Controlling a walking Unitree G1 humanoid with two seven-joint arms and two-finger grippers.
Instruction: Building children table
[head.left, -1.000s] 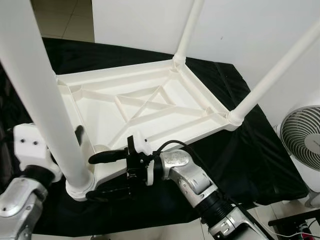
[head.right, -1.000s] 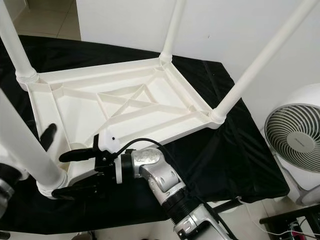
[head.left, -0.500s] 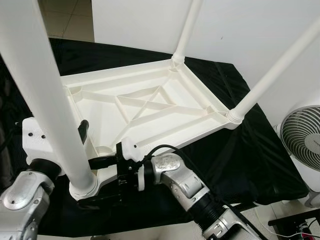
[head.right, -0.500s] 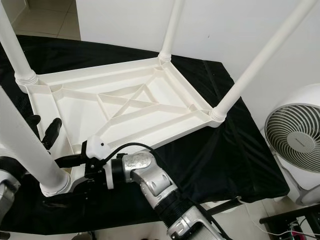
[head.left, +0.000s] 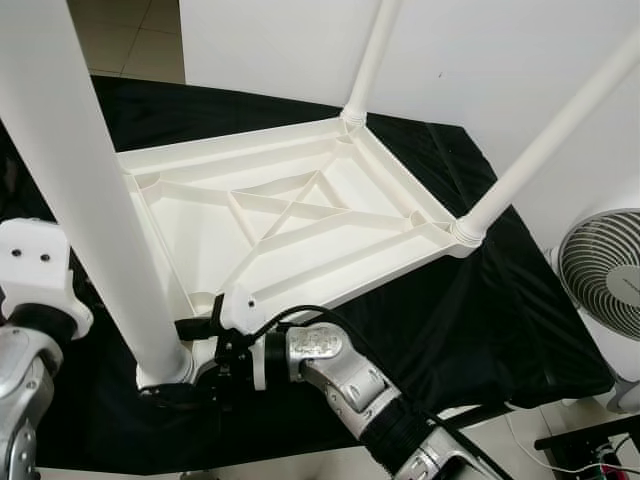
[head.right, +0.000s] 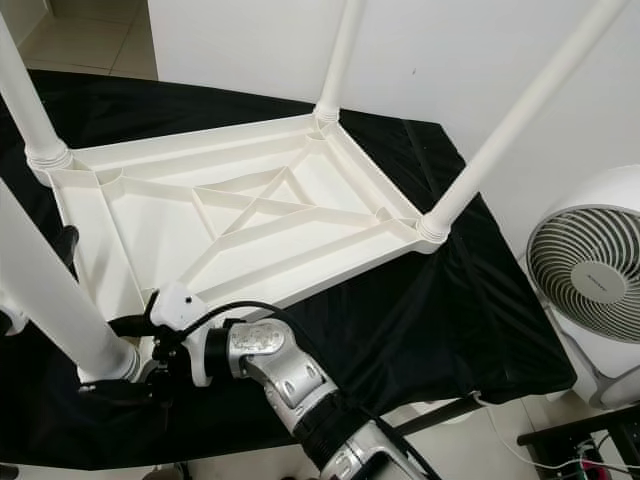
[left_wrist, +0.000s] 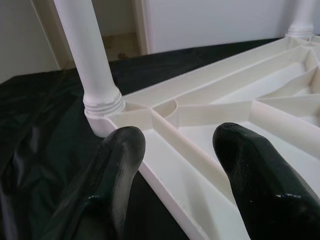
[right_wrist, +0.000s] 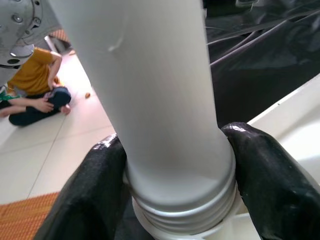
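Observation:
A white plastic children's table (head.left: 350, 270) lies upside down on a black cloth, all of its legs pointing up. My right gripper (head.left: 175, 362) is at the nearest corner, shut on the near left leg (head.left: 90, 200) just above its threaded collar. In the right wrist view both fingers (right_wrist: 95, 195) press on opposite sides of that leg (right_wrist: 165, 110). My left gripper (left_wrist: 182, 150) is open at the table's left side, its fingers over the rim, facing the far left leg (left_wrist: 90, 65). The left wrist housing (head.left: 35, 270) sits left of the near leg.
The black cloth (head.left: 480, 320) covers the work surface and drops off at the front and right edges. A white fan (head.left: 605, 275) stands on the floor to the right. A person (right_wrist: 35, 85) sits on the floor beyond the near corner. A white wall is behind.
My right gripper slid left along the near edge and took hold of the near left leg's base. My left gripper drew back to the left, away from that leg.

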